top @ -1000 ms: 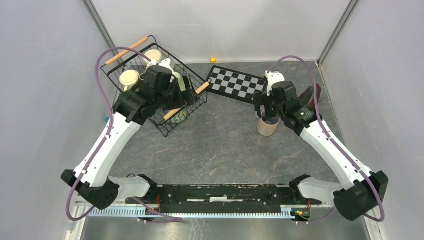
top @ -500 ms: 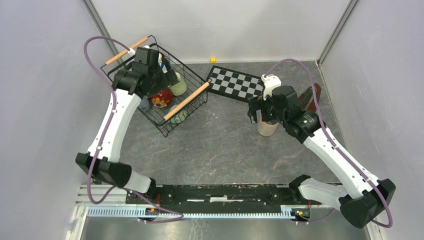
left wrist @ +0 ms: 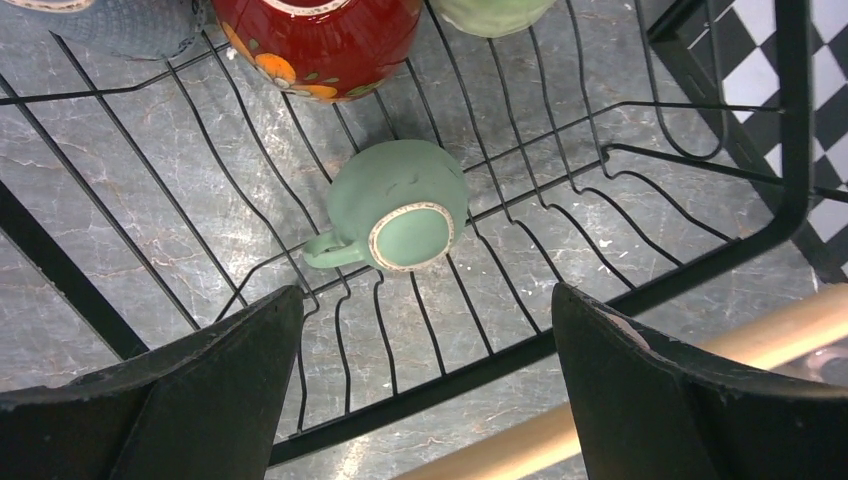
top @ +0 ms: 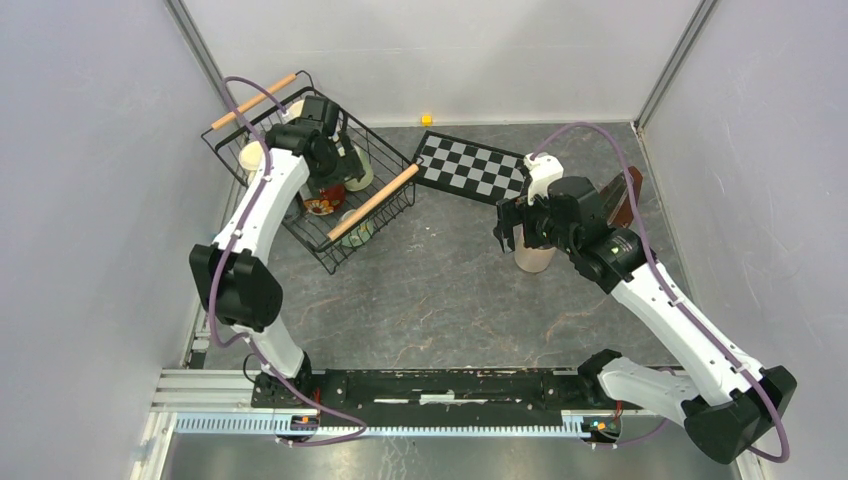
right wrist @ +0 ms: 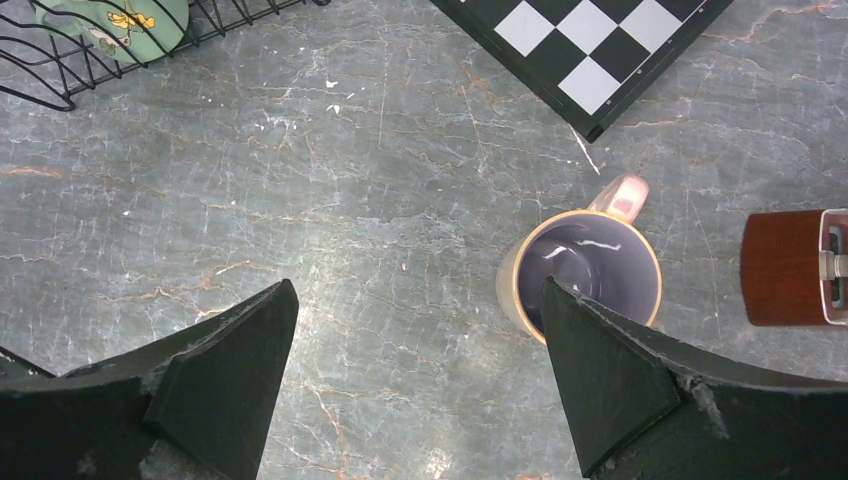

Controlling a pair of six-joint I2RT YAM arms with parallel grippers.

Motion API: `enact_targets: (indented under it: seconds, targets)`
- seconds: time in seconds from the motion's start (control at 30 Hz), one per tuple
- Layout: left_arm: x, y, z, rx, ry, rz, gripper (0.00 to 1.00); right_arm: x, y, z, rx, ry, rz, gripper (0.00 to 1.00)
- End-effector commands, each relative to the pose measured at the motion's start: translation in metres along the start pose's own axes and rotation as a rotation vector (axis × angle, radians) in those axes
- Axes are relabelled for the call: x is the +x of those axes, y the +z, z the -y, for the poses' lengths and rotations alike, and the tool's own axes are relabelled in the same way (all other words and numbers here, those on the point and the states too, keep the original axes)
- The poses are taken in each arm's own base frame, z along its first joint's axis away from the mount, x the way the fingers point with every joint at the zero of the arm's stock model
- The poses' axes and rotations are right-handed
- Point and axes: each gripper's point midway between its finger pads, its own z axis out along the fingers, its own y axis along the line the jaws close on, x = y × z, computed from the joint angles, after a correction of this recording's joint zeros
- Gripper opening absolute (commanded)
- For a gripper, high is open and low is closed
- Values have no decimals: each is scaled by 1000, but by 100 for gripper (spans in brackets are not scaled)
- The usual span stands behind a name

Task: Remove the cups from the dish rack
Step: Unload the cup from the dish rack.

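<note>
Unloading is judged under way: the left gripper (left wrist: 425,295), wide open and empty, is held over the dish rack (left wrist: 690,255), with a green mug (left wrist: 395,205) lying tipped on the wires just ahead of its jaws. A descent and a closure across that mug are called for next. The right gripper (right wrist: 418,290), likewise spread and empty, is seen above an upright beige-pink mug (right wrist: 580,285) beside one finger. No writing can be read.

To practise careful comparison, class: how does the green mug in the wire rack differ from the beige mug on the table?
The green mug lies tipped in the dish rack, base toward the camera; the beige mug stands upright on the table, mouth up. The green mug has a yellow-orange cartoon print on its side; the beige mug is lilac inside. Both have a handle.
</note>
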Motion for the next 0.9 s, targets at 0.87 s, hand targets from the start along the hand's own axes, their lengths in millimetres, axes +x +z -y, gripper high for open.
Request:
enact_targets:
  seconds: [0.87]
  targets:
    - [52,54,-23,-118,-280,-90,100,3,9,-9,-43,0,17,98]
